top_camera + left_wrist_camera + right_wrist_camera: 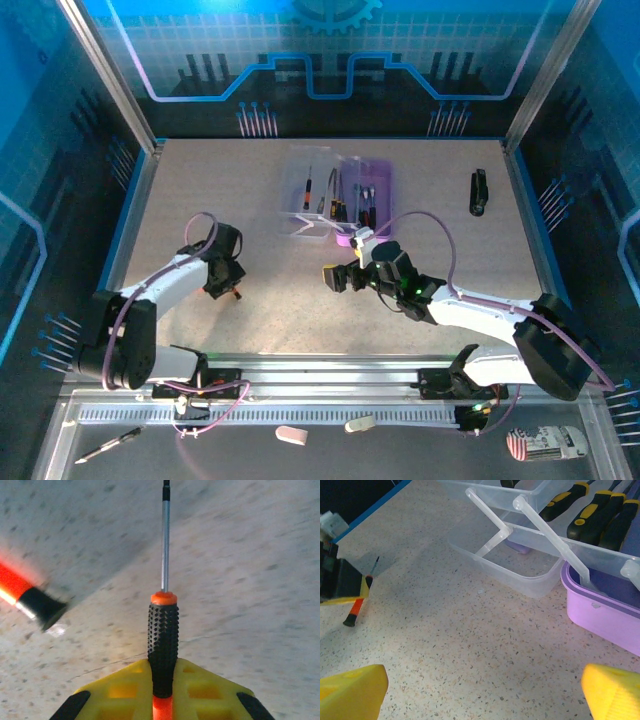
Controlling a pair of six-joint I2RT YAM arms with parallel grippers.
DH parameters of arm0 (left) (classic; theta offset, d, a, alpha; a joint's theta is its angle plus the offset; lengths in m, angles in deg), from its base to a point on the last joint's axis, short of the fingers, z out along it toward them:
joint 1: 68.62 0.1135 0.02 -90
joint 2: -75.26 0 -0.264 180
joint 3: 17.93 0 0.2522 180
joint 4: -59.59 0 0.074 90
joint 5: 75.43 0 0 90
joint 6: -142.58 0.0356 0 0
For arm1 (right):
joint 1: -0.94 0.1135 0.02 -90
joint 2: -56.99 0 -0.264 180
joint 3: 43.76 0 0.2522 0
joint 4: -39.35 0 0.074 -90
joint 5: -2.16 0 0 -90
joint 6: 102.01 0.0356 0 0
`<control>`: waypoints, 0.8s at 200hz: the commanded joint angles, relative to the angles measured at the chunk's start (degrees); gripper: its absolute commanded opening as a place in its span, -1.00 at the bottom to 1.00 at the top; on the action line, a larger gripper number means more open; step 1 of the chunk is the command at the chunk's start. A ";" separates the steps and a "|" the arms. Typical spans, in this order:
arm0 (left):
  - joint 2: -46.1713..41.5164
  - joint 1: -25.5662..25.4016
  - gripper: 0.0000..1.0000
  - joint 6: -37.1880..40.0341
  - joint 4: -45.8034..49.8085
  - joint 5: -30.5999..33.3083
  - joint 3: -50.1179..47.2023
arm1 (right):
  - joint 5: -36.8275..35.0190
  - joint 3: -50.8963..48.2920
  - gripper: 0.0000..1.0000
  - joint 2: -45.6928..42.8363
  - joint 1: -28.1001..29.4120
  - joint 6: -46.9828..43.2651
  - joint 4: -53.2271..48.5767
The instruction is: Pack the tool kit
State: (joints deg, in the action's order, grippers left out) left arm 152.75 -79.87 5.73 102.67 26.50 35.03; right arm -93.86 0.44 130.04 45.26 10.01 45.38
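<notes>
speckled tabletop (200, 190); left claw (228, 285) grips orange-black screwdriver (163, 630)

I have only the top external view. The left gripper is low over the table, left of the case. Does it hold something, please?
Observer: Yes. In the left wrist view the left gripper is shut on a screwdriver with a black knobbed grip and an orange collar.
Operator: Thank you. And the right gripper, is it closed?
Observer: No. The right wrist view shows the right gripper open, its yellow fingers wide apart over the speckled table, holding nothing.
</notes>
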 commanded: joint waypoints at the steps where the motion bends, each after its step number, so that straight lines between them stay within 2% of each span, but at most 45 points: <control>1: -2.54 -1.62 -0.73 3.52 1.12 -0.39 5.59 | -2.17 -0.96 0.99 -0.72 -0.85 0.63 1.21; 50: -0.17 -7.07 -0.73 8.91 6.39 2.75 19.52 | -7.58 -3.63 0.99 -3.81 -2.88 3.35 1.48; 93: 6.96 -11.85 -0.73 14.32 5.02 1.21 32.15 | -5.08 -4.97 0.99 -4.31 -6.68 6.91 1.74; 160: 24.37 -17.57 -0.73 22.22 8.31 -0.39 55.54 | -0.77 -4.40 0.99 -2.89 -10.43 9.02 0.92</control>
State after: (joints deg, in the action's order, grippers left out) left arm 173.05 -95.30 23.19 107.96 27.13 83.66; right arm -96.94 -4.15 126.74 36.14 17.20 45.73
